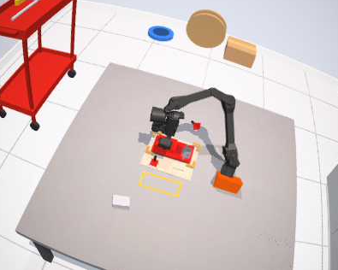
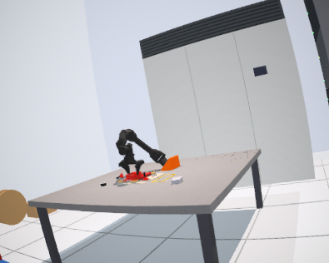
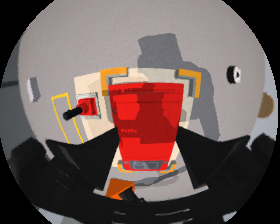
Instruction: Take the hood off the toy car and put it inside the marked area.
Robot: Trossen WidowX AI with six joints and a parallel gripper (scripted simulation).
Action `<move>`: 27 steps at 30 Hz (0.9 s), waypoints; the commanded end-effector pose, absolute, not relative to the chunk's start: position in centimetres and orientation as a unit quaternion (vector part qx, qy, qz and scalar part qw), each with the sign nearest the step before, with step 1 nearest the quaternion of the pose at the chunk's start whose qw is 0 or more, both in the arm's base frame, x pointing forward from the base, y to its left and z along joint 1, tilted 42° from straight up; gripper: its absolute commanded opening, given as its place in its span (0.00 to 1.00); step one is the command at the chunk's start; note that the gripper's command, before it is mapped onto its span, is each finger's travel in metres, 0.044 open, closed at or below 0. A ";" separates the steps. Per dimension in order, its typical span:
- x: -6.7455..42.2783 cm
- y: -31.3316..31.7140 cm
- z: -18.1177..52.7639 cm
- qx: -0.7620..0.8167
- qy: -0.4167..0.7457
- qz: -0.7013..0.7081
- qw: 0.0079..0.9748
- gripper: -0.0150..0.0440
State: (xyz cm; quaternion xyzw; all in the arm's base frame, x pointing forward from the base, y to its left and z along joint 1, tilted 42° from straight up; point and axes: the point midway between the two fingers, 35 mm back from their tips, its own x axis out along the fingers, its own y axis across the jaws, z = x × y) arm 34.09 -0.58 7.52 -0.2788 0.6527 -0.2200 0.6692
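The red toy car point(image 1: 176, 148) sits on a cream board with orange corner marks in the middle of the table. Its red hood is at the car's left end, still on the car. My gripper point(image 1: 165, 143) reaches straight down onto it and is shut on the hood. In the wrist view the hood point(image 3: 148, 115) fills the centre between my two dark fingers. The marked area is a yellow outlined rectangle point(image 1: 160, 184) just in front of the board; in the wrist view it shows at the left point(image 3: 64, 118).
A small red part point(image 1: 154, 162) lies on the board's front left and another point(image 1: 196, 126) behind the car. A white block point(image 1: 121, 201) lies in front of the marked area. The arm's orange base point(image 1: 228, 182) stands right of the board.
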 end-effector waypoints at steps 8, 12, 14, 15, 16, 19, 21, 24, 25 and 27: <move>34.1 -0.1 8.1 -0.276 0.652 -0.220 0.671 0.25; 34.1 0.1 8.3 -0.276 0.652 -0.220 0.671 0.25; 34.1 0.2 8.4 -0.276 0.652 -0.220 0.671 0.25; 34.1 0.2 8.4 -0.276 0.652 -0.220 0.671 0.25; 34.1 0.3 8.5 -0.276 0.652 -0.220 0.671 0.25; 34.1 0.4 8.6 -0.276 0.652 -0.220 0.671 0.25; 34.1 0.5 8.7 -0.276 0.652 -0.220 0.671 0.25; 34.1 0.6 8.9 -0.277 0.652 -0.220 0.671 0.25; 34.1 0.7 8.9 -0.277 0.652 -0.220 0.671 0.25; 34.1 0.8 9.0 -0.277 0.652 -0.220 0.671 0.25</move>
